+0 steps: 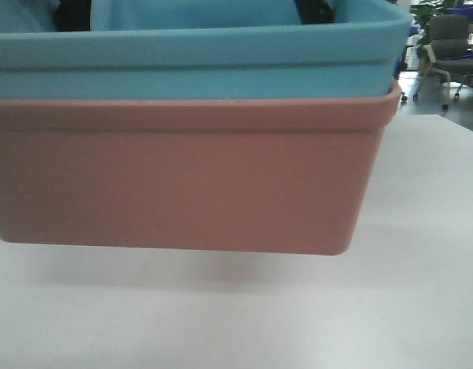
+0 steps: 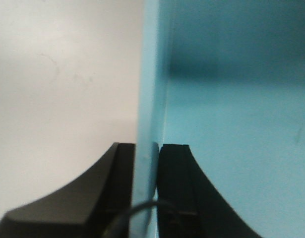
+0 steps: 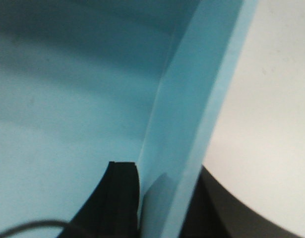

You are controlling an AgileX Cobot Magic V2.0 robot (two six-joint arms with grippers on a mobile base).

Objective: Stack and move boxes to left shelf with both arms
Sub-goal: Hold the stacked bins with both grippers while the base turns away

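- Salmon-pink bin (image 1: 174, 177) fills the front view, with the sky-blue bin (image 1: 190, 65) nested inside it, its rim standing proud of the pink one
- Stack sits between the two grippers, over the white tabletop (image 1: 421, 307); it hangs clear of the surface
- Both bins look like thin, stiff, smooth plastic and seem empty, so probably light but slippery; the side walls just under the rim are the sensible hold
- Only the blue wall shows between the fingers, so I judge the pink bin could drop away unless it is wedged on
- Left gripper (image 2: 147, 153) is closed onto the blue bin's wall, one finger inside, one outside, both touching it
- Right gripper (image 3: 164, 183) pinches the opposite wall the same way
- Outside each outer finger, only bare tabletop shows
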